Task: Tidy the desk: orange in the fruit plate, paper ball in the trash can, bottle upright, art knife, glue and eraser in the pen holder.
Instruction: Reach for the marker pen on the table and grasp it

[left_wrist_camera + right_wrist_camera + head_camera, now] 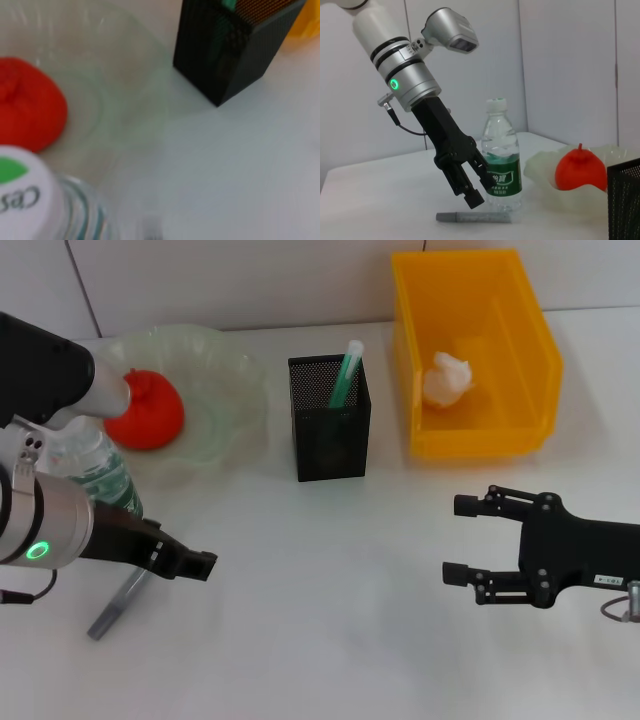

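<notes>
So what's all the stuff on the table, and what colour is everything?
Red-orange round fruit: one, in the pale-green wavy bowl.
Pale-green wavy translucent bowl: one, back left.
Clear plastic bottle with green label: one, upright, beside the bowl.
Grey pen-shaped tool: one, lying in front of the bottle.
Black mesh cup: one, centre, green stick inside.
Bright yellow bin: one, back right.
White crumpled paper wad: one, in the bin.
Left claw: black, above the grey tool.
Right claw: black, open, front right.
</notes>
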Tool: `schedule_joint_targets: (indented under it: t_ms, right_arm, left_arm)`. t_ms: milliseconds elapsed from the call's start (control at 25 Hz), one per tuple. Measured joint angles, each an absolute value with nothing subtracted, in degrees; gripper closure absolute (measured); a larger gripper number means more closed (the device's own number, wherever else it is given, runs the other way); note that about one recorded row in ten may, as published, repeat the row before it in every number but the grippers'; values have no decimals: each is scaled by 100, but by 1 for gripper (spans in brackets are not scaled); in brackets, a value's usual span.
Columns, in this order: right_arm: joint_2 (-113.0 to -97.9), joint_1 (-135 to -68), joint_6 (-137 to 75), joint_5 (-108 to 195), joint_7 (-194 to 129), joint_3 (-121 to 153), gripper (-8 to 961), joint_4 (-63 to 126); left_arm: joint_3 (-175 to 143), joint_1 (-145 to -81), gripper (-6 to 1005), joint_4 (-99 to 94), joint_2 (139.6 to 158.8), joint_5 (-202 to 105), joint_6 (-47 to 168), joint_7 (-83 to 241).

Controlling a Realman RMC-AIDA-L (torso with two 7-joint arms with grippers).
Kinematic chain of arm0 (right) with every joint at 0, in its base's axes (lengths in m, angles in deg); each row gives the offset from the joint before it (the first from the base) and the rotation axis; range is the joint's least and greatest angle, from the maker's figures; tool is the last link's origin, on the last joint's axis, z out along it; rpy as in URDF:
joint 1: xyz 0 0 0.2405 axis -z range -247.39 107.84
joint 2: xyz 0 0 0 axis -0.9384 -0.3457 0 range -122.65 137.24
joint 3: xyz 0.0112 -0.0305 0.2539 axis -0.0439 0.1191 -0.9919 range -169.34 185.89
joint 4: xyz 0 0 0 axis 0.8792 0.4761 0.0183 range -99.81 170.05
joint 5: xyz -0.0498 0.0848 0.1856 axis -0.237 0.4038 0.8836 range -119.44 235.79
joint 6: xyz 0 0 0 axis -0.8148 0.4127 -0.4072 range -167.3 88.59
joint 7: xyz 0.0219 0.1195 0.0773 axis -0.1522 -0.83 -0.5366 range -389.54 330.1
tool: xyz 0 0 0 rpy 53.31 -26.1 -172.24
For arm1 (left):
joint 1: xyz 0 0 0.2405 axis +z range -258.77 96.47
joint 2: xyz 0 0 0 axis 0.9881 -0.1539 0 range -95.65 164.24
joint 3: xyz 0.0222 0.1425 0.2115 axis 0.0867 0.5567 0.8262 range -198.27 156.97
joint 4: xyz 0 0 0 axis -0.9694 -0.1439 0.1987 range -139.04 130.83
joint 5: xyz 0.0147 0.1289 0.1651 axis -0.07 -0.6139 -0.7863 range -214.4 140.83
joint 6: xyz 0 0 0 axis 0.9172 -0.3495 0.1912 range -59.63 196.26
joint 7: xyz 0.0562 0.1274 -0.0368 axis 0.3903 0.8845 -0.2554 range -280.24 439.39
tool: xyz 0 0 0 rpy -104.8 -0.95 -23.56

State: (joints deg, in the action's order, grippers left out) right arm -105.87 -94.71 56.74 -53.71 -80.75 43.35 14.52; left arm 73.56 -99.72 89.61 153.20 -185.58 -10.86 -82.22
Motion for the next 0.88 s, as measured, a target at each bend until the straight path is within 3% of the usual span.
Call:
schedule_joint_targets:
  t_ms: [880]
  right_arm:
    - [-10644, -9546, 5449, -5551, -8075, 4343, 125, 1509]
  left_arm:
    - [7175, -10364, 190, 7990, 15306, -18735, -1156, -8371]
